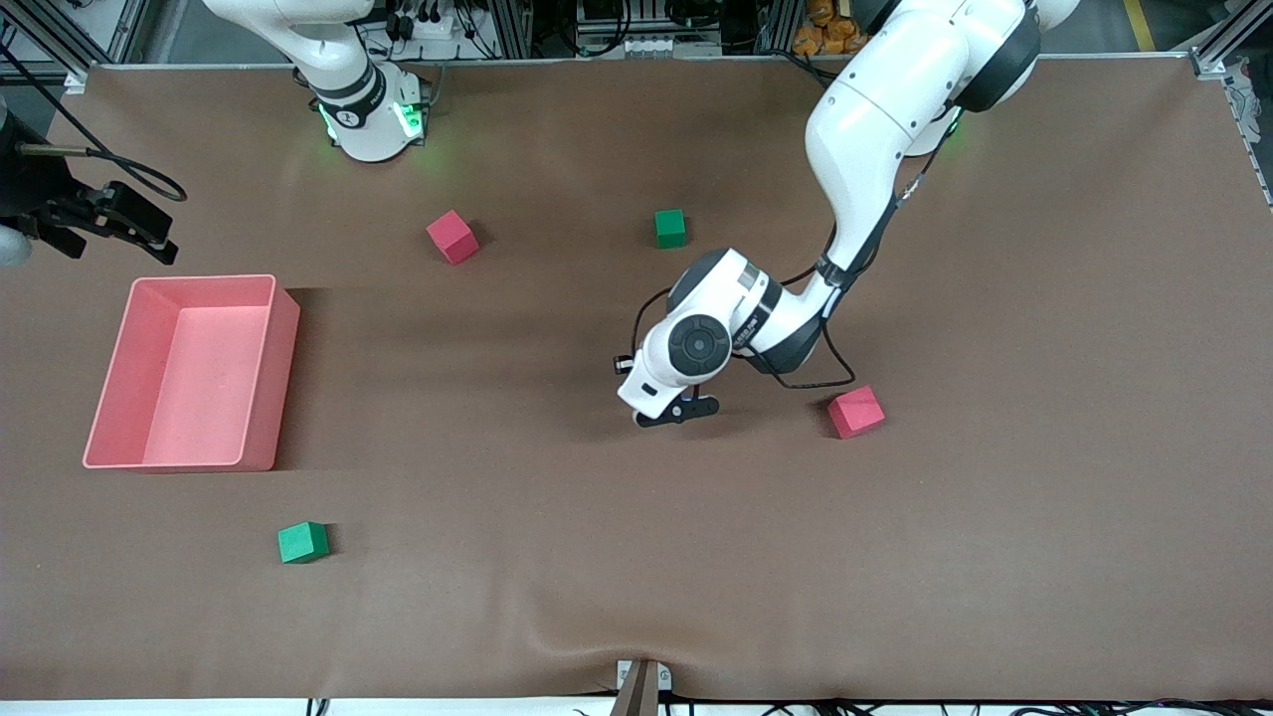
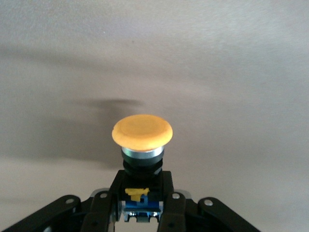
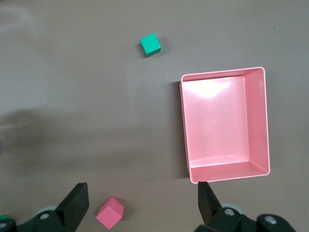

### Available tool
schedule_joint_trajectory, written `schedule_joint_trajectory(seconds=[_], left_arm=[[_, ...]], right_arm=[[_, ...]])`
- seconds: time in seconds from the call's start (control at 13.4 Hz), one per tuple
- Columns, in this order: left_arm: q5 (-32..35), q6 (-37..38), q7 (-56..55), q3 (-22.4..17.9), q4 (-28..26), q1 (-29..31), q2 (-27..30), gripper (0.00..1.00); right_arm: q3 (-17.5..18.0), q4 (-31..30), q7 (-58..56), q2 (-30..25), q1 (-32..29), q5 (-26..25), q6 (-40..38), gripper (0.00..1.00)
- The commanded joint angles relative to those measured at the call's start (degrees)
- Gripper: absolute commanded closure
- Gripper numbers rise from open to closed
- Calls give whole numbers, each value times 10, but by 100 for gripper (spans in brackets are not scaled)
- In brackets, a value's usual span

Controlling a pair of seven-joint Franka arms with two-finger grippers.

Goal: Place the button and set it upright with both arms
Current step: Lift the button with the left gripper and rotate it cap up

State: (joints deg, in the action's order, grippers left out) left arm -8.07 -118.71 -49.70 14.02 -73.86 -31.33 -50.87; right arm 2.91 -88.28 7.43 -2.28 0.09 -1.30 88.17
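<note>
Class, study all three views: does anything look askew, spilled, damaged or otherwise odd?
Nothing stands out. The button sits gripped in the left hand; the right hand hangs open above the pink bin; nothing looks spilled or damaged.

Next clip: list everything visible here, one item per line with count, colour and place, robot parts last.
button: one, orange cap on black body with blue details, held in the left gripper over the middle of the table.
red cubes: two, one near the right arm's base, one beside the left gripper, toward the left arm's end.
green cubes: two, one mid-table, one nearer the front camera than the bin.
bin: one, pink, empty, at the right arm's end.
table: one, brown cover.
left gripper: black fingers shut on the button.
right gripper: black fingers open, waiting above the bin's end.
</note>
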Motion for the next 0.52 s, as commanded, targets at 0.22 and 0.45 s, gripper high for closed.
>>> schedule_joint_trajectory(seconds=[0.22,0.45], left_arm=[[106,-53,-186,-11,-3,-55,26,100],[214,-54,-286,-12,-3,-79,28,100]], right_arm=[[5,11,-4,3,-5,-4,-10,0],[5,11,-4,3,-5,-4,-10,0]])
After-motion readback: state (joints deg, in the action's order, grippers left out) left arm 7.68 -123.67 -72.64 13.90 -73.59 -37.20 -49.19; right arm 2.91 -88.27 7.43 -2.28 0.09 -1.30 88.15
